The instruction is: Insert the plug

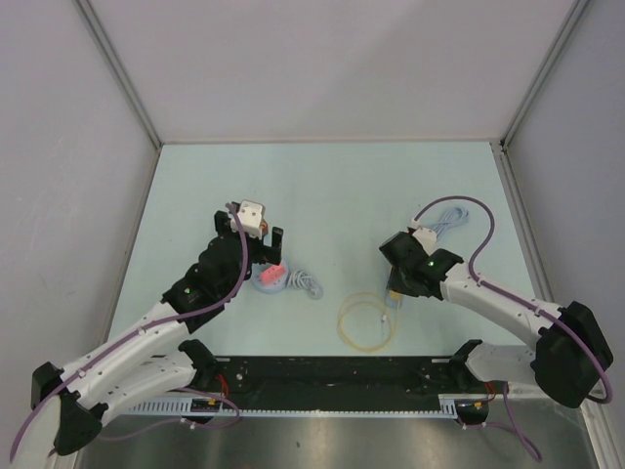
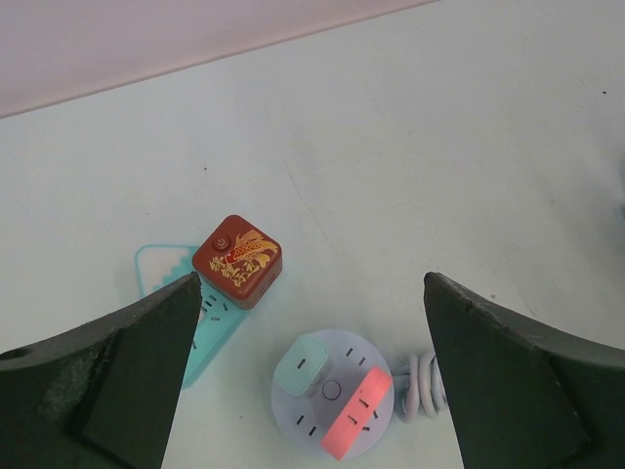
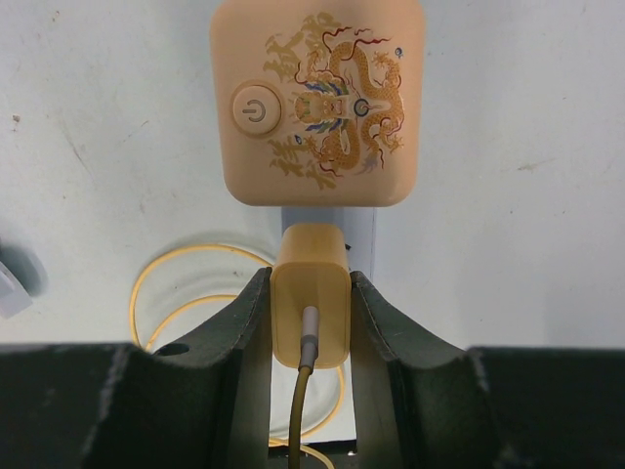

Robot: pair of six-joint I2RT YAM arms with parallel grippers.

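My right gripper (image 3: 310, 293) is shut on a yellow plug (image 3: 310, 303) with a yellow cable running from its back. The plug stands against a white power strip (image 3: 363, 230), just below a beige cube with a dragon print (image 3: 317, 103). Its prongs are hidden, so I cannot tell if they sit in a socket. In the top view the right gripper (image 1: 394, 293) is right of centre, above the coiled yellow cable (image 1: 366, 320). My left gripper (image 2: 312, 283) is open and empty above a round lilac socket hub (image 2: 337, 394).
The hub carries a mint charger (image 2: 301, 363) and a pink band (image 2: 356, 414), with a white cord bundle (image 2: 422, 386) beside it. A red cube with a gold fish (image 2: 237, 260) sits on a teal strip (image 2: 161, 269). Grey walls enclose the table (image 1: 332, 186).
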